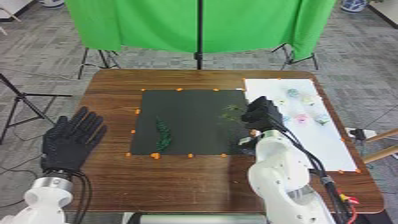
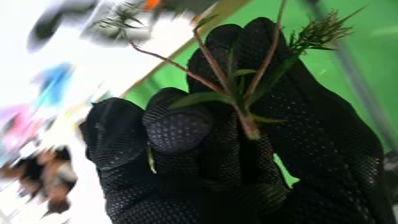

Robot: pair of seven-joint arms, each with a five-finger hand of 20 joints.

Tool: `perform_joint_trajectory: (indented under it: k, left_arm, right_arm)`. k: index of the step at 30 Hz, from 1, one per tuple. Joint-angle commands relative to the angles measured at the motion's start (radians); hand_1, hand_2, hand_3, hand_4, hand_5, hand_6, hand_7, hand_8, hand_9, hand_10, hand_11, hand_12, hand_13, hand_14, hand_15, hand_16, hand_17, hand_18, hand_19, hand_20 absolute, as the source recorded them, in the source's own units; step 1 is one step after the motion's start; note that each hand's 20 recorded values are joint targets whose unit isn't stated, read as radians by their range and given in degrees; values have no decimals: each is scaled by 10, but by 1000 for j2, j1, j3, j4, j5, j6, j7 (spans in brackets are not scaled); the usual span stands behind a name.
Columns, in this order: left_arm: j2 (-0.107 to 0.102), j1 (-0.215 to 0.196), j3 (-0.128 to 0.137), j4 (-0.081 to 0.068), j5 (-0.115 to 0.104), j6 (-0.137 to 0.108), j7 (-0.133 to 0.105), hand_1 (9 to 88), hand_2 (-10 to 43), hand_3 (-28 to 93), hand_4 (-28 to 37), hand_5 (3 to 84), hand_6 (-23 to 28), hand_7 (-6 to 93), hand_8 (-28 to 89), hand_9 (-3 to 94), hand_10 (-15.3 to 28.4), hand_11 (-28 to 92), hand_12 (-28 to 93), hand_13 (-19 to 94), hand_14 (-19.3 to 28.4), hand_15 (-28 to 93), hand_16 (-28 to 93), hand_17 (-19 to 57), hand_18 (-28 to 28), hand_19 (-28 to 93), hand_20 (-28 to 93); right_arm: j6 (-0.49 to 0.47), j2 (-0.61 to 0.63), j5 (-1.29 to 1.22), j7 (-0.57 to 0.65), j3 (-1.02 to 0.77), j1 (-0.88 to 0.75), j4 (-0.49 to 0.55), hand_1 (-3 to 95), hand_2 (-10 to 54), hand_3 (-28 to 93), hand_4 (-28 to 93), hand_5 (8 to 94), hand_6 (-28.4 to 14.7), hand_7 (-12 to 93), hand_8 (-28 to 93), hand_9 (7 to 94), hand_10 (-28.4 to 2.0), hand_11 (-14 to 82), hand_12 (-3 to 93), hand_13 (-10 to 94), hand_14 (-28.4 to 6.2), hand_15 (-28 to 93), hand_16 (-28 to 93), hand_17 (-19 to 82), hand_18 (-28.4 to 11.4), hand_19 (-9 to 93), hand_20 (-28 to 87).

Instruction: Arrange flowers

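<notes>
The branching sprig is in the right hand, over the far right part of the dark mat; its thin stems seem pinched between thumb and fingers, though the glove's black folds make the exact contact hard to judge. It should be very light, its stems springy and its leafy tips soft; the forks look like the weak points, likely to bend or snag on the glove; the best hold is the thicker stem below the fork, snug enough to stop it turning, loose enough not to crush it.

The dark green sprig lies on the left part of the mat, running near to far; it looks fuller and flexible, probably just as light; I would take it at a bare stem end, or failing that round the middle, since one tip alone would let it droop. The pink flower lies to the right on the white sheet; its petals would likely crease, so the stem is the place to hold. The left hand hovers at the table's left side, fingers open and spread, holding nothing.
</notes>
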State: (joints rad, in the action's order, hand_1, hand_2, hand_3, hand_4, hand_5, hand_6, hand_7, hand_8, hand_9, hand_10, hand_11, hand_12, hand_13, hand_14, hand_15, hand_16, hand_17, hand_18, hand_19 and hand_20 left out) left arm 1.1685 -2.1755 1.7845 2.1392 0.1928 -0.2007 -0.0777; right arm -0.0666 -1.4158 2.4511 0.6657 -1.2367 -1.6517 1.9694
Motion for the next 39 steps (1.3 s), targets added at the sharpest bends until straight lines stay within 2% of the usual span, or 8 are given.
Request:
perform_joint_trajectory:
  k: [1,6,10,16,21,25,34,39]
  left_arm:
    - [-31,38,-46,-25,-2,-10,33,312,162,722,-267,464,86,139,-81,384,144,180,136,289,149,383,-48,-40,134,316,161]
    - [-48,50,-63,-30,1,-15,53,311,162,722,-268,462,86,140,-80,384,144,179,136,289,148,383,-48,-40,134,317,161]
    - [-64,51,-68,-31,-2,-25,58,311,163,722,-268,463,86,139,-81,384,144,178,136,289,149,384,-48,-40,134,317,161]
    - [-66,71,-85,-43,-5,-22,74,312,163,721,-268,463,86,140,-81,384,143,179,137,289,148,384,-49,-41,134,318,161]
    - [-62,86,-100,-53,-6,-9,77,312,163,722,-268,463,85,140,-81,384,143,180,136,289,149,383,-49,-40,134,318,160]
    - [-57,103,-112,-60,-6,0,82,312,163,721,-268,462,85,140,-82,384,143,180,136,289,149,384,-48,-40,134,318,160]
    - [-67,93,-101,-55,-10,-3,75,312,162,722,-269,462,86,140,-81,383,143,180,136,289,149,384,-48,-40,134,318,160]
    - [-72,96,-102,-56,-13,-4,68,311,162,723,-269,462,86,138,-82,384,143,179,135,289,149,385,-49,-40,134,317,159]
  right_arm:
    - [1,-137,-1,-10,85,-21,-47,611,-95,673,-244,717,-23,407,145,837,-101,376,529,777,-103,695,459,528,-215,932,485]
    - [66,-188,29,28,124,-30,-70,608,-95,676,-240,721,-25,403,148,846,-100,372,514,794,-96,679,449,543,-221,932,464]
    - [99,-223,61,39,153,-44,-88,607,-95,677,-240,722,-27,400,151,861,-104,379,494,818,-87,663,444,563,-223,932,459]
    - [179,-285,107,11,170,-49,-167,610,-95,667,-246,724,-36,389,144,862,-108,399,477,825,-87,657,451,572,-224,932,458]
    - [216,-321,143,-53,172,-55,-235,609,-95,673,-254,693,-39,411,139,831,-109,395,489,789,-110,663,446,534,-233,932,443]
    - [193,-332,154,-51,171,-57,-255,611,-95,678,-257,684,-38,425,132,824,-108,385,495,780,-112,664,438,521,-236,932,434]
    - [181,-323,121,-30,193,-57,-231,587,-95,682,-252,664,-40,434,115,814,-114,370,499,767,-119,668,423,509,-238,932,420]
    - [163,-311,115,-31,200,-56,-222,562,-95,677,-231,658,-65,334,81,807,-116,340,490,752,-127,667,403,503,-238,932,396]
